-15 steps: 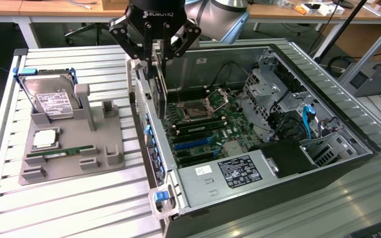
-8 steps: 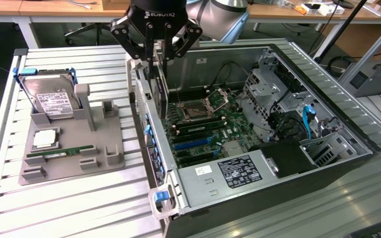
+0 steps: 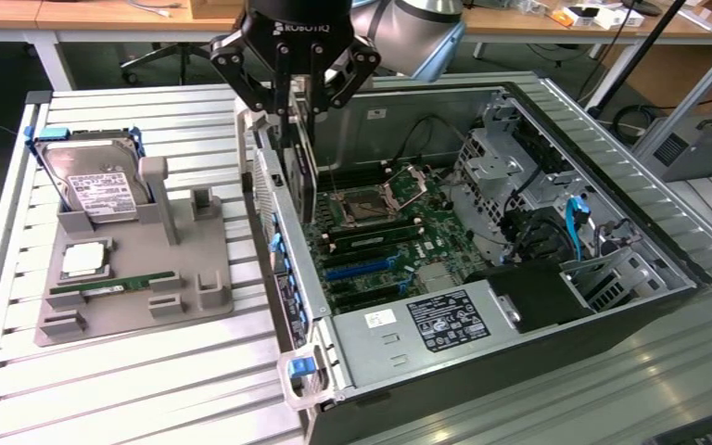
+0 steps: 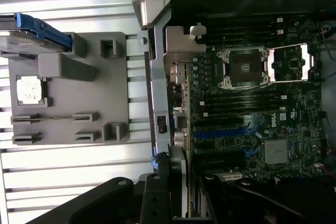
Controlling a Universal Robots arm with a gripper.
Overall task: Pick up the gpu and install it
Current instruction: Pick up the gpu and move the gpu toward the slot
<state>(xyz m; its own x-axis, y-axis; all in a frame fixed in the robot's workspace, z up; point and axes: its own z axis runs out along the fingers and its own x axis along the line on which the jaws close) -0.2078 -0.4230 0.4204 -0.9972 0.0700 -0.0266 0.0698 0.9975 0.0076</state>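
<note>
gpu (image 3: 304, 171) in air, upright, edge-on. Exterior view's left, near table (image 3: 146, 394) edge: grey holder (image 3: 133, 311), hard drive (image 3: 96, 181) standing in it. Centre: gripper (image 3: 297, 104) clenched on gpu, just inside case (image 3: 653, 278) rear wall. Right: motherboard (image 3: 375, 246), blue slot (image 3: 359, 267) unfilled. Step likely alignment — seating calls for card edge square over slot.

the gripper (image 3: 297, 109) hangs over the open computer case (image 3: 541, 371), clamped on the gpu (image 3: 308, 176), which stands on edge just inside the case's rear wall, above the motherboard (image 3: 387, 250). at the exterior view's left, a grey holder (image 3: 196, 269) carries a hard drive (image 3: 99, 185), a processor (image 3: 86, 260) and a memory stick (image 3: 115, 285).
</note>
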